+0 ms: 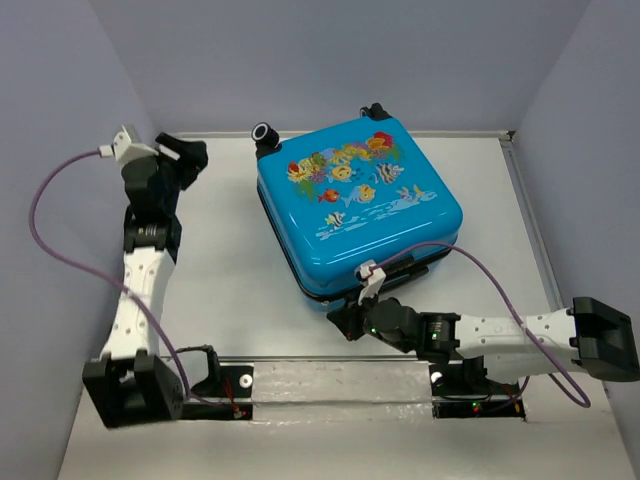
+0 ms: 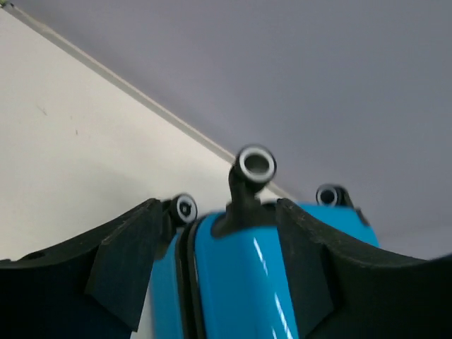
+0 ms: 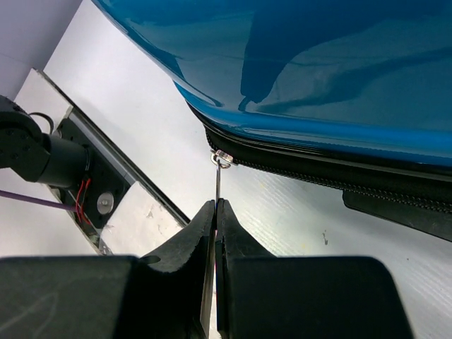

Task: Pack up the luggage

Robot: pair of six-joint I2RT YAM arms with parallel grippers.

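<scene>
Top: we look down from behind over the whole worktop (image 1: 240,300).
Wrists: we sit close, both facing the luggage (image 2: 240,282).

My left arm (image 1: 140,290): stretched far along the left side; left gripper (image 1: 193,158) spread wide. My right arm (image 1: 500,338): low, reaching left; right gripper (image 3: 216,212) pinched closed on zipper pull (image 3: 217,176).

luggage (image 1: 400,240): bright blue, fish-coral print | zipper edge (image 3: 318,171): black | zipper pull (image 3: 222,159): silver
</scene>
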